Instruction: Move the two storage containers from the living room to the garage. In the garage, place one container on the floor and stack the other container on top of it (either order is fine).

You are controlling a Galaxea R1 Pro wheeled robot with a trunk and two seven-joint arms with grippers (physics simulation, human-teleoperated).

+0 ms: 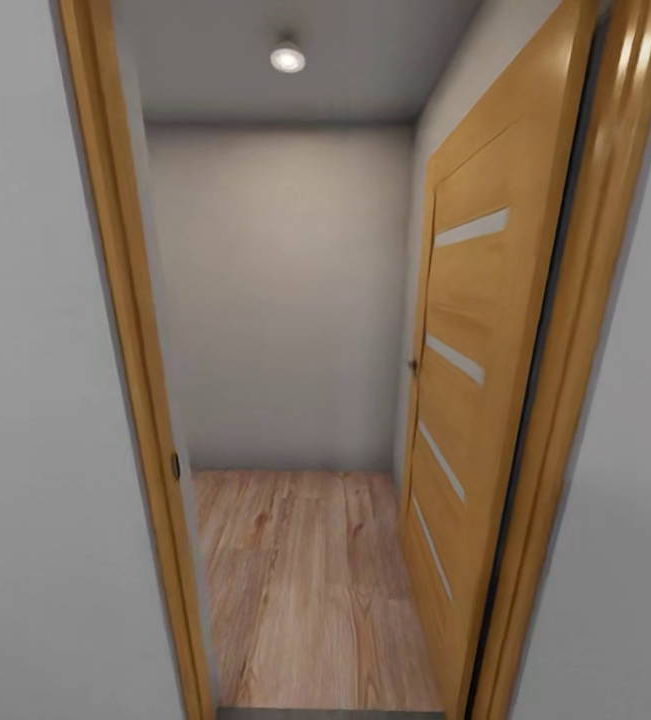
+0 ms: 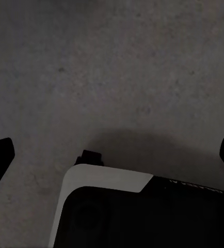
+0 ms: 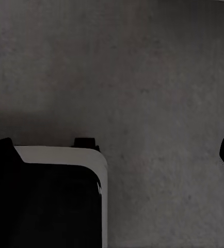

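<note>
The robot faces a narrow doorway [image 1: 135, 400] with an open door [image 1: 475, 400] on the right, both grippers [image 2: 112, 155] [image 3: 117, 155] spread wide and empty over grey floor [image 2: 117, 62], no container in sight, so its base may hit the frame

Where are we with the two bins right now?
Nothing looks done yet. The left gripper and right gripper hang open over grey concrete floor, carrying nothing. The head view faces an open wooden door and wood plank floor beyond. Fetching, carrying and stacking both containers remains.
</note>
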